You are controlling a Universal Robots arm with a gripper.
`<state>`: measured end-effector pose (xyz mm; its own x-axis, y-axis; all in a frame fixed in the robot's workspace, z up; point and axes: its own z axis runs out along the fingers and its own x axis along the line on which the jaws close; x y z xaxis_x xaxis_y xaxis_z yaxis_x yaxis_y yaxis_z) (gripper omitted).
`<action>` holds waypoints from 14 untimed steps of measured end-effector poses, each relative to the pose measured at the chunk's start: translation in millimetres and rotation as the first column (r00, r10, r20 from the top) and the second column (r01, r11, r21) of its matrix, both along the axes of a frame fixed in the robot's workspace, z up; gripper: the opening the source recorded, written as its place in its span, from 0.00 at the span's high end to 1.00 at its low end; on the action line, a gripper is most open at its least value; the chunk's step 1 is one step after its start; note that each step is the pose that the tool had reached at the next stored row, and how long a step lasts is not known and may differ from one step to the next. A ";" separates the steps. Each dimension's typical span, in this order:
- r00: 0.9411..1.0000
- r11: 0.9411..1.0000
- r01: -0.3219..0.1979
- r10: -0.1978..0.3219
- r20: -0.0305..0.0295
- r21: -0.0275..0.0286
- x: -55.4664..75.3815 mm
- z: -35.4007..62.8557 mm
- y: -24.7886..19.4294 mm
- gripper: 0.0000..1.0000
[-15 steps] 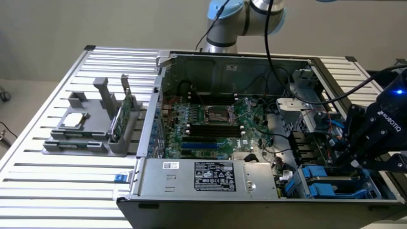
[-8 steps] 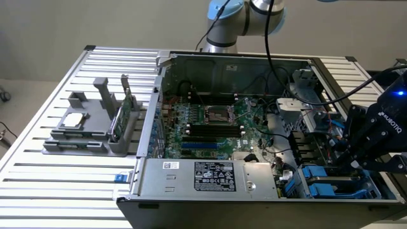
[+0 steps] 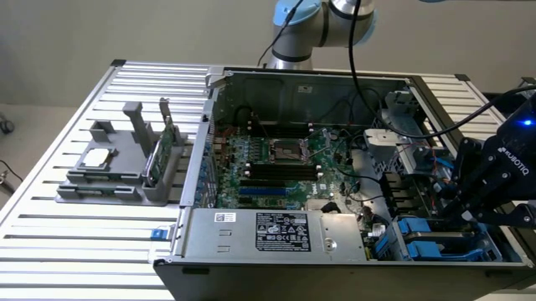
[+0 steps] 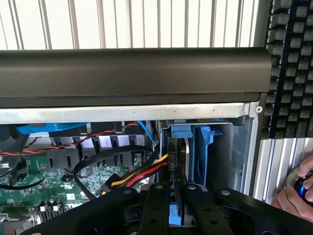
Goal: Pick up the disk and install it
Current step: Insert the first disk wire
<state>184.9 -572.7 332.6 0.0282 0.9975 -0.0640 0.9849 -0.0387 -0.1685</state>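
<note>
Hand (image 4: 177, 196) pinches the disk (image 4: 174, 161); wrist view adds a keyboard (image 4: 291, 68).

The grey-and-light-blue jointed robot arm (image 3: 322, 25) rises at the far side in the exterior view. Its black two-fingered hand (image 3: 481, 188) hangs low at that view's right, wrist lit blue. In the wrist view the black fingers (image 4: 159, 210) stand close together, pinching a blue edge between them.

Red and yellow cables (image 4: 142, 174) crowd the drive bay (image 4: 215, 152) (blue carriers (image 3: 435, 241) flank it), leaving a narrow slot.
</note>
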 end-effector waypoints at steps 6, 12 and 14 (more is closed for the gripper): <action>1.000 1.000 0.001 -0.001 0.000 0.002 -0.4 0.0 -0.3 0.83; 1.000 1.000 0.002 -0.002 0.000 0.004 -1.1 0.0 -0.7 0.83; 1.000 1.000 0.002 -0.002 0.000 0.004 -1.1 0.0 -1.0 0.83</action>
